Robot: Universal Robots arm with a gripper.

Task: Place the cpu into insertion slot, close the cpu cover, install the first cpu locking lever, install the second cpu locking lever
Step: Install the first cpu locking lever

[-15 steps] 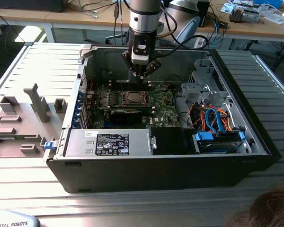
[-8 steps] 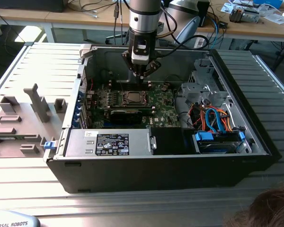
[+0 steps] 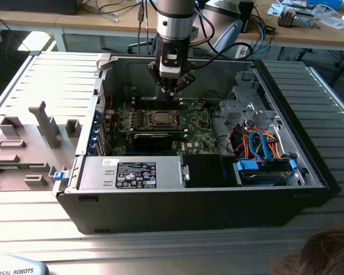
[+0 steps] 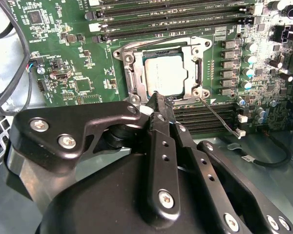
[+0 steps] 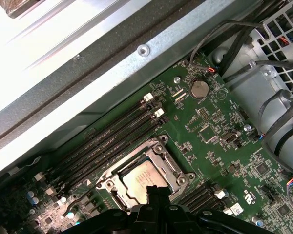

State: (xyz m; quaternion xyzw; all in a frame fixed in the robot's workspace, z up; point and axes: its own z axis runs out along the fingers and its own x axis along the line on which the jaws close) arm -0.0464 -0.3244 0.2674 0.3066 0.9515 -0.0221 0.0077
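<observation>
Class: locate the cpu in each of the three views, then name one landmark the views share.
Exterior view: the cpu sits on the green motherboard, beneath the gripper.
Second wrist view: the cpu lies framed by the cpu cover, just beyond the gripper.
First wrist view: the cpu lies between memory slots and gripper.
Shared landmark: the gripper.

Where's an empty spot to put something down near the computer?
The ribbed table is bare along the computer case's near side in the exterior view, and beyond the grey fixtures. Inside it's crowded: the hand hangs by the cpu, and cables fill the exterior view's right.
</observation>
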